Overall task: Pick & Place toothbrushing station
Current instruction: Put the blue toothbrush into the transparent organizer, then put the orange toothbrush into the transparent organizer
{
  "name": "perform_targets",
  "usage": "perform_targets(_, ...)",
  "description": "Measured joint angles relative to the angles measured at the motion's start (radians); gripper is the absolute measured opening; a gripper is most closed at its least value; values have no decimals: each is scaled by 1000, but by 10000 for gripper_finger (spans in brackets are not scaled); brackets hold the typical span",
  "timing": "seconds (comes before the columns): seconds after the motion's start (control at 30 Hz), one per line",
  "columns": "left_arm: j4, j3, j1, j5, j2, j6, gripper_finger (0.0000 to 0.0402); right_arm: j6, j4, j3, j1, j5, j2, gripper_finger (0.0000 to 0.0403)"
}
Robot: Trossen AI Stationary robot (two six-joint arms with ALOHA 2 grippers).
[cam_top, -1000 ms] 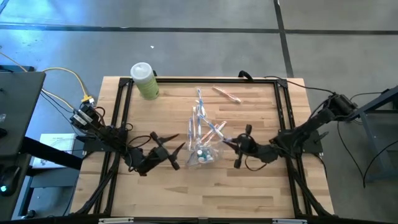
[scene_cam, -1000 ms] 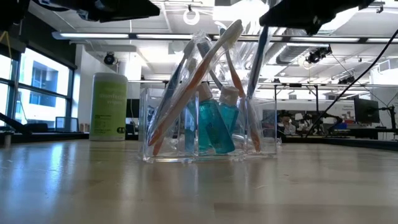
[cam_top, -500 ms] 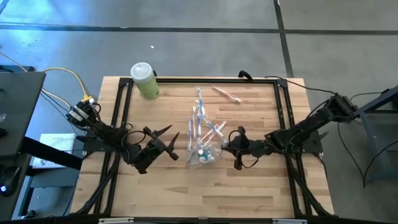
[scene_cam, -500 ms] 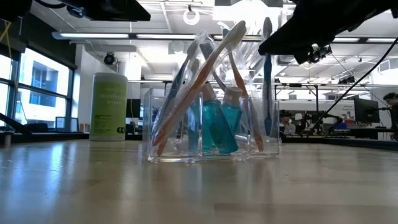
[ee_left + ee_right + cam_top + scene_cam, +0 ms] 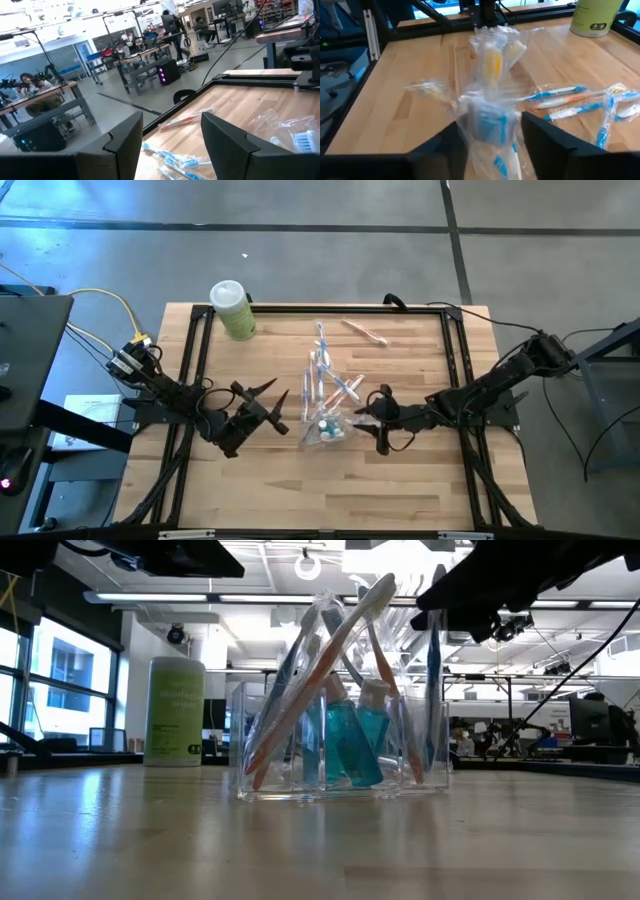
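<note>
A see-through plastic holder (image 5: 325, 427) (image 5: 340, 780) stands mid-table. Wrapped toothbrushes lean in it, beside two teal bottles (image 5: 350, 745). A wrapped blue toothbrush (image 5: 432, 690) stands upright in the holder's right end. My right gripper (image 5: 368, 420) (image 5: 487, 145) is open, just right of the holder, with its fingers on either side of that toothbrush's upper end. My left gripper (image 5: 272, 402) (image 5: 170, 135) hangs open left of the holder, with nothing between its fingers. My right gripper's open fingers (image 5: 547, 142) flank the wrapped upper end (image 5: 487, 122) of the blue toothbrush, coming slanting down from the table's right. I cannot tell whether they touch the wrap. The toothbrush stands upright with its lower end in the holder.
A light-green bottle with a white cap (image 5: 233, 310) (image 5: 175, 710) stands at the far left. An orange toothbrush (image 5: 363, 331) and a blue one (image 5: 320, 340) lie loose on the wood beyond the holder. A black frame (image 5: 195, 360) edges the table.
My right gripper has moved down beside the holder, tipped downward and opened. The blue toothbrush it carried has sunk into the holder's right end and stands there upright. My left gripper has risen slightly and turned.
</note>
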Motion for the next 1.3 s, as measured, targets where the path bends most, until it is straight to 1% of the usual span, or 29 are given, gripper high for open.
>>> perform_targets(0.07,0,0,0,0,0,0,195,-41,12,0,0,7,-1,202)
perform_targets(0.1,0,0,0,0,0,0,195,-80,24,0,0,27,-6,214)
perform_targets(0.23,0,0,0,1,0,-1,195,-229,145,1,1,147,-24,241)
perform_targets(0.37,0,0,-1,1,0,-44,195,-402,289,1,1,174,-53,246)
perform_targets(0.43,-18,0,-7,-1,0,-68,195,-494,355,1,4,221,-83,246)
perform_targets(0.5,-58,0,-15,0,0,-110,195,-564,441,1,12,283,-118,245)
perform_targets(0.57,-100,0,-26,-1,0,-141,195,-667,500,1,19,373,-163,244)
perform_targets(0.63,-136,0,-32,-5,0,-93,195,-785,531,1,27,473,-205,244)
perform_targets(0.7,-151,0,-42,-39,0,-17,195,-853,523,1,27,563,-250,244)
perform_targets(0.77,-180,-1,-52,-69,1,8,195,-859,467,1,5,640,-293,244)
perform_targets(0.83,-178,-1,-65,-77,1,-1,195,-830,370,1,-22,688,-328,244)
perform_targets(0.9,-176,-1,-76,-44,1,-13,195,-746,220,1,-60,715,-356,244)
perform_targets(0.93,-177,-1,-80,-21,1,-6,195,-685,142,1,-82,704,-367,244)
perform_targets(0.97,-177,-1,-84,1,1,14,195,-608,54,1,-110,671,-376,244)
perform_targets(1.0,-176,-1,-86,21,1,32,195,-528,-26,1,-144,623,-385,244)
perform_targets(1.07,-176,-1,-83,38,1,46,195,-377,-149,1,-228,488,-391,244)
perform_targets(1.17,-175,-1,-71,43,1,19,195,-226,-240,1,-384,290,-386,244)
perform_targets(1.3,-176,-1,-72,61,1,36,195,-178,-249,1,-583,94,-342,244)
